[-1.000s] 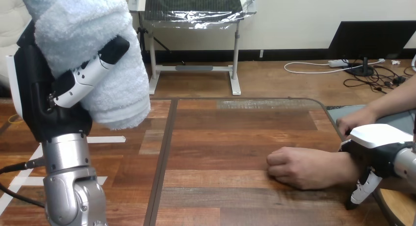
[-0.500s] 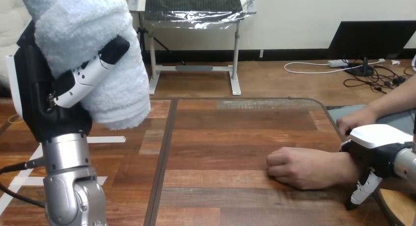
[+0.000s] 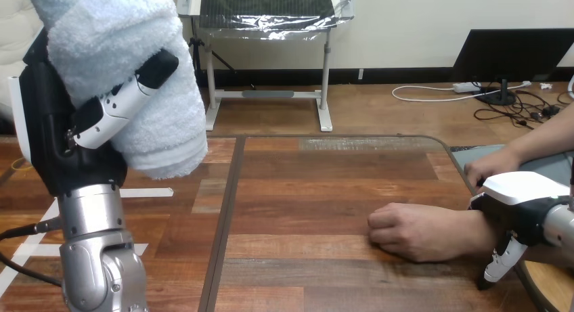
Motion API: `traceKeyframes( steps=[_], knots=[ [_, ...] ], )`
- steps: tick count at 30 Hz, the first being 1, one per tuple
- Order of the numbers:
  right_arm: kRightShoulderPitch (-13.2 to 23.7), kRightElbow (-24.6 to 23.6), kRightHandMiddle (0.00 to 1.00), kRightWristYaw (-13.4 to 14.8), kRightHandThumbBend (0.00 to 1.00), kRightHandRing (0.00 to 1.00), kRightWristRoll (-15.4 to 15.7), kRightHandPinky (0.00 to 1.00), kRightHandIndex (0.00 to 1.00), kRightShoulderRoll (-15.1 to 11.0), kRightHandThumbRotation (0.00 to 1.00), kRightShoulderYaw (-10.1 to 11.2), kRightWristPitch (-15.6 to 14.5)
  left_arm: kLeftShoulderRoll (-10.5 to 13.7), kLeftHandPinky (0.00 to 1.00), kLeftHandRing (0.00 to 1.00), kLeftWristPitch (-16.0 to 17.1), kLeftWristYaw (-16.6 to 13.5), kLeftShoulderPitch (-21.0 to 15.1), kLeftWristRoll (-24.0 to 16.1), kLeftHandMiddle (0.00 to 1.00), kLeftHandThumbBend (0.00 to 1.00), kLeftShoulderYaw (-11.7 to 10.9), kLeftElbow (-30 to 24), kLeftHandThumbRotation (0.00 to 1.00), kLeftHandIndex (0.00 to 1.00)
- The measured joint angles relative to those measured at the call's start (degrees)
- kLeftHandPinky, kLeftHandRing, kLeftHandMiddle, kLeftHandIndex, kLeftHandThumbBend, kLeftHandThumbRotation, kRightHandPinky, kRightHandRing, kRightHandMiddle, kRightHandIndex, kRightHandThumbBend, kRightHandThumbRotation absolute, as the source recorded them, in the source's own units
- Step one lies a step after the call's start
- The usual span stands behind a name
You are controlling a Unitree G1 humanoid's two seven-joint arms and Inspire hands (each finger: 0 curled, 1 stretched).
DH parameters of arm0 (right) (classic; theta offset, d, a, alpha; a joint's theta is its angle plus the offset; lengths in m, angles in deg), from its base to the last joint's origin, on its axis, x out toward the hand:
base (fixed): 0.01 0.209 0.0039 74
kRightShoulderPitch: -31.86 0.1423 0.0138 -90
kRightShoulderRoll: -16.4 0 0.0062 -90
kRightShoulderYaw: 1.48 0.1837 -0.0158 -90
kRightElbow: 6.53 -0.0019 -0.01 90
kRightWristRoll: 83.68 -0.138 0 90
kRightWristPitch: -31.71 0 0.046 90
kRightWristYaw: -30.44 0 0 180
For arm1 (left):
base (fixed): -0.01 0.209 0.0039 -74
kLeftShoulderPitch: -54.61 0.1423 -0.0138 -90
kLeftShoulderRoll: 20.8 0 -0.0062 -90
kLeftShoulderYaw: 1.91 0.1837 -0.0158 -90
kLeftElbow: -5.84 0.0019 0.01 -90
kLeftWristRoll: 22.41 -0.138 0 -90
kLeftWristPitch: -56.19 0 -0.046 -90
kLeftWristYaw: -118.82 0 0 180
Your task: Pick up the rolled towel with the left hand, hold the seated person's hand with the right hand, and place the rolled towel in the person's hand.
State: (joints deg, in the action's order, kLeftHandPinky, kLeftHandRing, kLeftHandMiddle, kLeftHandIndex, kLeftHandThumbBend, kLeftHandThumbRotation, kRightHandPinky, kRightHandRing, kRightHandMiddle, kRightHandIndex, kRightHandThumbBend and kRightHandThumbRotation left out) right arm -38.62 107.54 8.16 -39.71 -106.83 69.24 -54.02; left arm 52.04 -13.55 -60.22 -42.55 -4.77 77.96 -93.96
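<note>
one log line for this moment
left hand: shut on towel, raised | right hand: over person's wrist, grip unclear | person's fist: on table

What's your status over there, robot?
Left hand shut on rolled towel, raised high. Right hand over person's wrist. Person's hand fisted on table, not open for towel.

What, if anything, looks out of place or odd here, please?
Nothing is spilled or damaged. One oddity: the person's nearer hand lies on the table as a closed fist, while the left hand holds the rolled towel raised.
</note>
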Motion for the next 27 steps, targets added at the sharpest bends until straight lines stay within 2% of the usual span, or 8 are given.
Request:
traceKeyframes(
  steps=[7,10,11,20,27],
  knots=[
    [0.0,0.0,0.73,0.0,0.98,0.69,0.0,0.49,0.72,0.0,0.18,0.0,0.0,0.0,0.19,0.25,0.0,0.0,0.0,-0.1,0.32,0.47,0.0,0.0,0.00,0.37],
    [0.0,0.0,0.63,0.0,0.97,0.56,0.0,0.41,0.70,0.0,0.16,0.0,-0.2,0.0,0.19,0.25,0.0,0.0,0.0,-0.1,0.32,0.47,0.0,0.0,0.00,0.36],
    [0.0,0.0,0.56,0.0,0.96,0.48,0.0,0.35,0.68,0.0,0.14,0.0,-0.2,0.0,0.19,0.25,0.0,0.0,0.0,-0.1,0.32,0.47,0.0,0.0,0.00,0.36],
    [0.0,0.2,0.35,-0.1,0.95,0.24,-0.1,0.16,0.58,0.0,0.09,0.0,-0.3,0.0,0.19,0.25,0.0,0.0,0.0,-0.1,0.32,0.48,0.0,0.0,0.00,0.36],
    [0.1,0.5,0.32,-0.1,0.93,0.21,-0.6,0.13,0.53,0.0,0.08,0.0,0.0,0.0,0.19,0.25,0.0,0.0,0.0,0.0,0.32,0.48,0.0,0.0,0.00,0.36]
  ],
)
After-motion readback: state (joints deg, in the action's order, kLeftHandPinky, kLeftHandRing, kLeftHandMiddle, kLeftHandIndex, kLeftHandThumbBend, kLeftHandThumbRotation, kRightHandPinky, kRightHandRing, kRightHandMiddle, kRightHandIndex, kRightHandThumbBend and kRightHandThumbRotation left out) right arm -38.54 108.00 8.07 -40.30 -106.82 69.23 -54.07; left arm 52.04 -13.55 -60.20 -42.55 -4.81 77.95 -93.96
